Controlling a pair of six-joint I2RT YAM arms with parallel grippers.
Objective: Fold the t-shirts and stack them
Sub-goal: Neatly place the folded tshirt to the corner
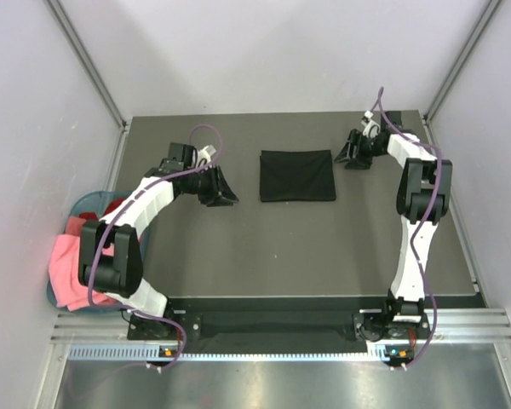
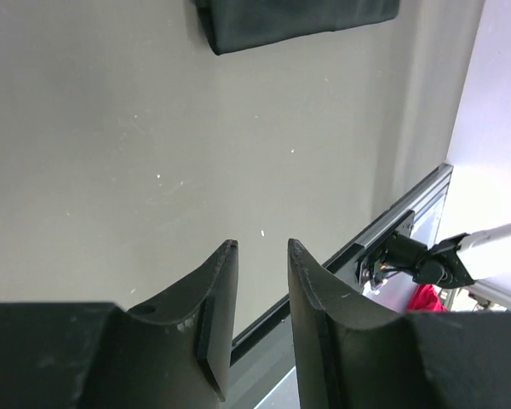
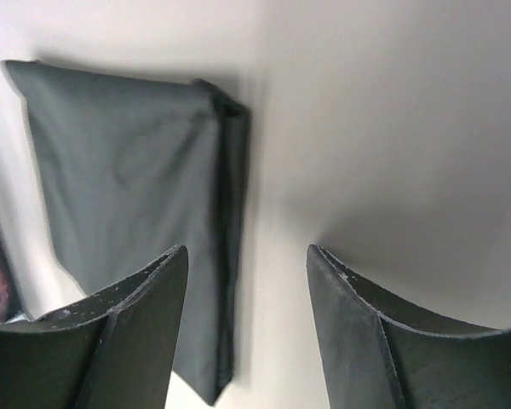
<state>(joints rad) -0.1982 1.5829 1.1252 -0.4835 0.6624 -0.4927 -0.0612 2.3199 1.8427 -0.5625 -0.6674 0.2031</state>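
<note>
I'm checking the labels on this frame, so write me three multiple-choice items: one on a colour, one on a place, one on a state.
1. The shirt draped over the rim of the teal basket is:
A. pink
B. blue
C. white

2. The black t-shirt lies:
A. inside the basket
B. on the table, between the left claw and the right claw
C. gripped in the left claw

3. The black t-shirt is:
A. spread out with its sleeves showing
B. crumpled in a heap
C. folded into a flat rectangle

Answers:
1 A: pink cloth hangs over the rim in the top view.
2 B: it rests on the table with an open, empty claw on either side.
3 C: its edges are straight, and the right wrist view shows layered folds.
</note>
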